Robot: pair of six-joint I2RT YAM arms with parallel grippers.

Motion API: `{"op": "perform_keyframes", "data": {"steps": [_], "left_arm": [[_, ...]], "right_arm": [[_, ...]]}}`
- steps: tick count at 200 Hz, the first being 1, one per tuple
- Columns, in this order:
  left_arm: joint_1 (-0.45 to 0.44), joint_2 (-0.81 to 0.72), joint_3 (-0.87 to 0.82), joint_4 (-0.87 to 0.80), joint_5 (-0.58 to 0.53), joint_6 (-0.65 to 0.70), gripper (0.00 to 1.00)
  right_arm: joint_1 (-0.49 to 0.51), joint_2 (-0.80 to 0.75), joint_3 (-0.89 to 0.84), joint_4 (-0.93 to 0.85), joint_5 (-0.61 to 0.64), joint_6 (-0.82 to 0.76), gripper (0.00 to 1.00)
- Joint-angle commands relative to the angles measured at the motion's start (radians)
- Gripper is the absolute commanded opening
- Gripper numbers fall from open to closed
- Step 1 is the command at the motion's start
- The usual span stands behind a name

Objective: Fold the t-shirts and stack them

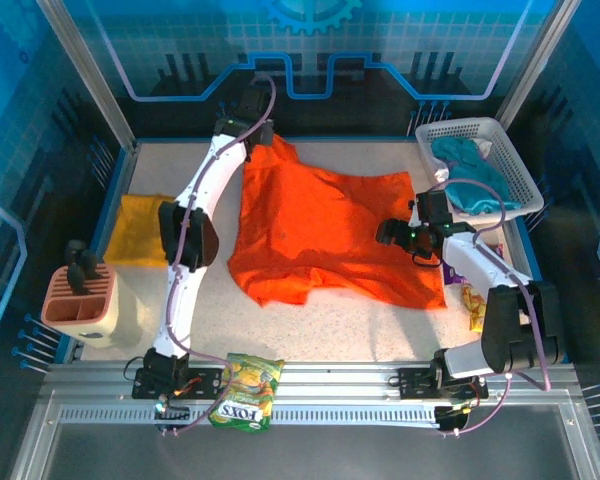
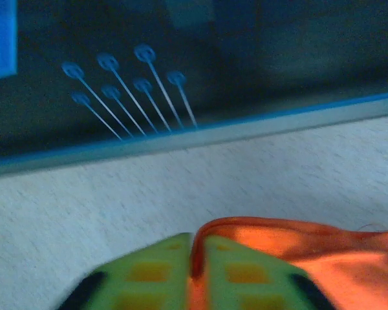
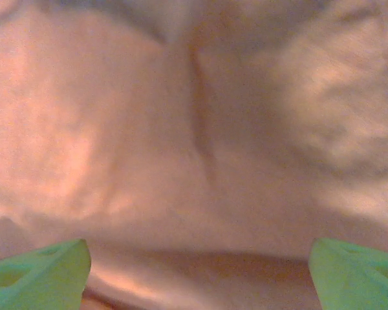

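Landmark: bright orange t-shirt (image 1: 320, 230), soft plain cloth spread over the middle of the speckled white table (image 1: 350, 325); every place below is given from it.
Pink-and-cream utensil holder (image 1: 80, 300): far to the left of it, towards the near side.
Mustard-yellow t-shirt (image 1: 143, 228): left of it and apart from it, lying flat as a compact, roughly square patch, with one edge behind the left arm.
Left gripper (image 2: 194, 242): at its far edge. The green fingers (image 2: 149, 274) stand close together with a thin strip of orange hem in the slit between them, which reads as a pinch on the cloth.
Yellow-green snack bag (image 1: 245, 392): nearer than it, on the metal rail by the arm bases.
Orange shirt's state: open and rumpled, the near-left corner bunched, no clean fold in it.
Right gripper (image 3: 199, 248): over its right part, fingers wide apart, holding nothing, cloth close beneath.
White slatted plastic basket (image 1: 510, 150): right of it and farther back, with teal cloth (image 1: 470, 170) inside.
Done: probably the yellow shirt, judging by its tidy outline, though no fold lines can be made out.
Left: folding the orange shirt, then laying one shirt on the other; nothing is stacked.
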Motion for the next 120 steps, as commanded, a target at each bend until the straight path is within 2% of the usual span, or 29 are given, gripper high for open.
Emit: {"op": "perform_keyframes", "data": {"steps": [1, 5, 10, 26, 46, 59, 76, 92, 103, 120], "left_arm": [[-0.011, 0.083, 0.116, -0.03, -0.066, 0.111, 0.73], [-0.013, 0.085, 0.11, -0.036, -0.073, 0.103, 0.83], [-0.014, 0.083, 0.101, -0.049, -0.083, 0.088, 0.9], [-0.013, 0.043, 0.018, -0.101, -0.085, 0.016, 0.99], [-0.017, -0.072, -0.17, -0.153, -0.061, -0.09, 0.99], [-0.023, -0.183, -0.356, -0.162, -0.015, -0.173, 0.99], [-0.034, -0.362, -0.655, -0.091, 0.087, -0.271, 0.95], [-0.041, -0.534, -0.924, 0.003, 0.202, -0.355, 0.87], [-0.042, -0.638, -1.077, 0.044, 0.263, -0.411, 0.83], [-0.044, -0.771, -1.265, 0.07, 0.356, -0.472, 0.81]], "right_arm": [[-0.012, -0.035, -0.016, -0.036, -0.031, 0.014, 0.88], [-0.011, -0.037, -0.016, -0.04, -0.028, 0.013, 0.88], [-0.011, -0.04, -0.016, -0.045, -0.025, 0.011, 0.88], [-0.01, -0.048, -0.021, -0.052, -0.015, 0.007, 0.88], [-0.008, -0.04, -0.024, -0.043, -0.018, 0.009, 0.88], [0.0, -0.029, -0.021, -0.041, -0.017, 0.006, 0.88], [0.009, -0.012, -0.021, -0.031, -0.013, 0.004, 0.88], [0.015, 0.002, -0.015, -0.029, -0.01, 0.001, 0.88], [0.015, 0.01, -0.012, -0.029, -0.013, 0.0, 0.88], [0.018, 0.011, -0.019, -0.032, -0.016, 0.003, 0.88]]}}
